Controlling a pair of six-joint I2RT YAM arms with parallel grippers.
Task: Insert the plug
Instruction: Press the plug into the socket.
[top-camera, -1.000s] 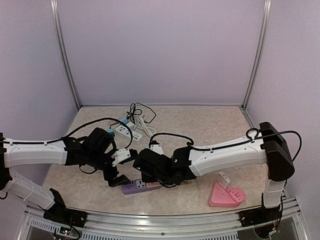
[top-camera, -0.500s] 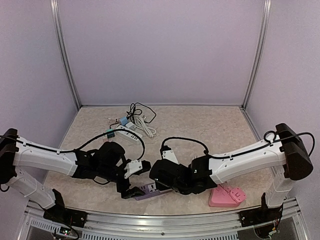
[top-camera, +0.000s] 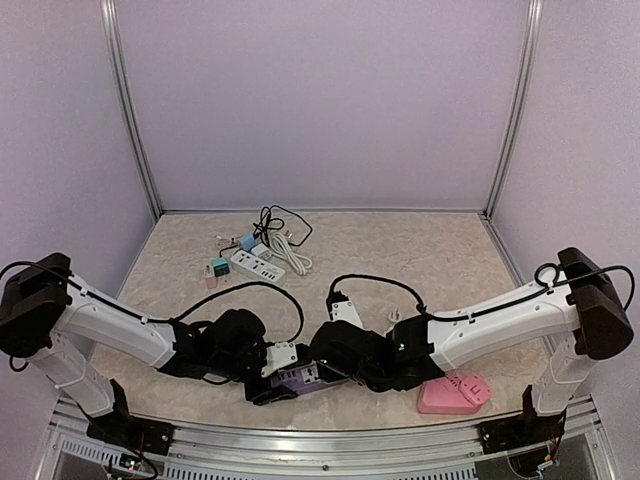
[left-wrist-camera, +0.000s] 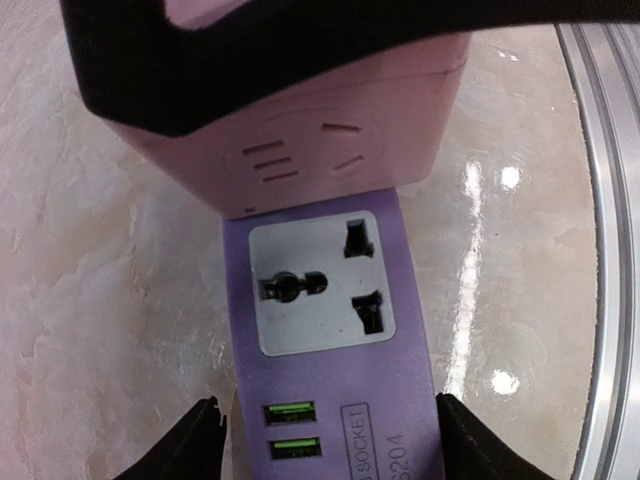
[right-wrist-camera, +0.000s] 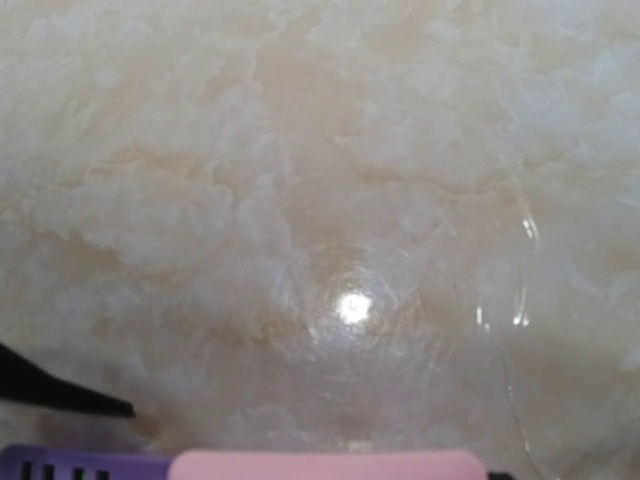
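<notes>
Purple strip (left-wrist-camera: 330, 400) flanked by left hand (left-wrist-camera: 328, 445), can't tell grip; right hand (top-camera: 335, 362) holds pink plug (left-wrist-camera: 330, 140). We fear strip slides, plug misses socket (left-wrist-camera: 320, 285).

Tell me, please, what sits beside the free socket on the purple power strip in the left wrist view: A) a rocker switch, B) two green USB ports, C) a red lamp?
B: two green USB ports show on the purple power strip right beside its white socket face.
</notes>
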